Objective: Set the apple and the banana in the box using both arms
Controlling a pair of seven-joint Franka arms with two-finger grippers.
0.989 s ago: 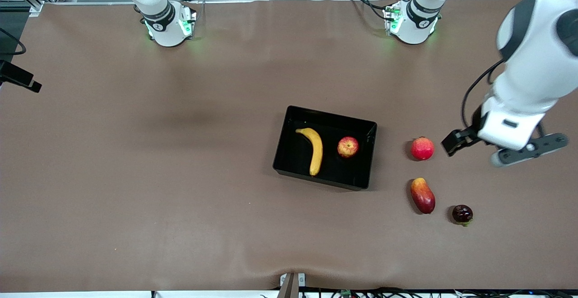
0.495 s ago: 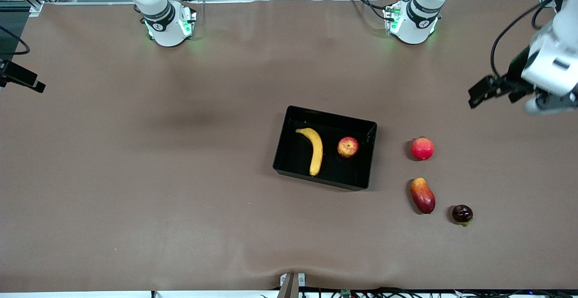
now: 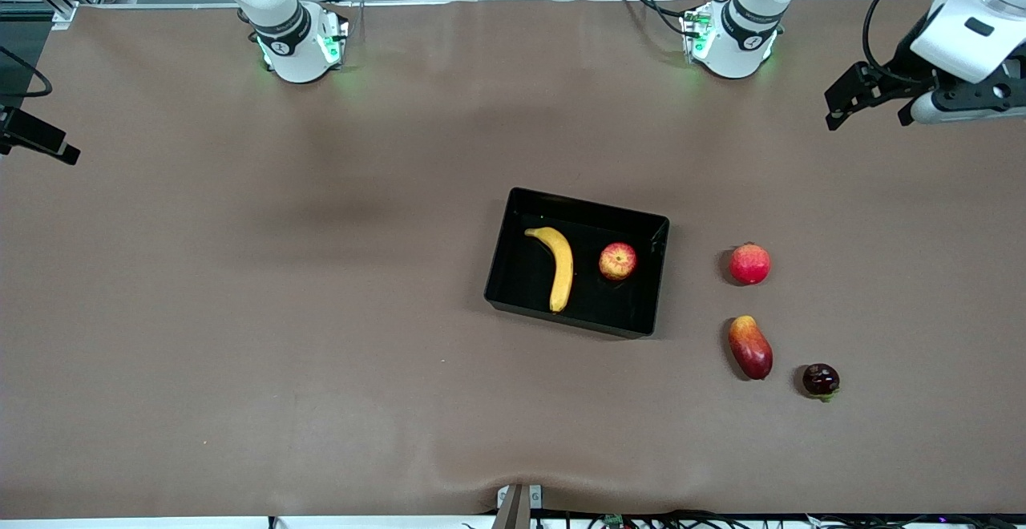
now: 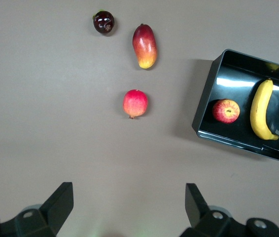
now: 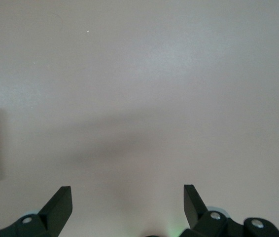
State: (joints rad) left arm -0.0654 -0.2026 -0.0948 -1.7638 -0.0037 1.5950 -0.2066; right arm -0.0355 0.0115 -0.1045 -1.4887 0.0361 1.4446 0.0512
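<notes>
The black box (image 3: 657,232) stands mid-table. In it lie the yellow banana (image 3: 561,266) and, beside it toward the left arm's end, the red and yellow apple (image 3: 618,260). The left wrist view also shows the box (image 4: 206,111), the banana (image 4: 261,108) and the apple (image 4: 226,110). My left gripper (image 3: 870,108) is open and empty, high over bare table near the left arm's end; its jaws (image 4: 129,205) stand wide apart. My right gripper (image 5: 128,205) is open and empty over bare table, at the left edge of the front view.
Toward the left arm's end of the box lie an evenly red round fruit (image 3: 749,264), a red-yellow mango (image 3: 750,346) and a small dark fruit (image 3: 821,380). The arm bases (image 3: 298,44) stand along the table's edge farthest from the front camera.
My left gripper has risen and drawn back from beside the red round fruit toward its base end of the table. The banana, apple and box have not moved.
</notes>
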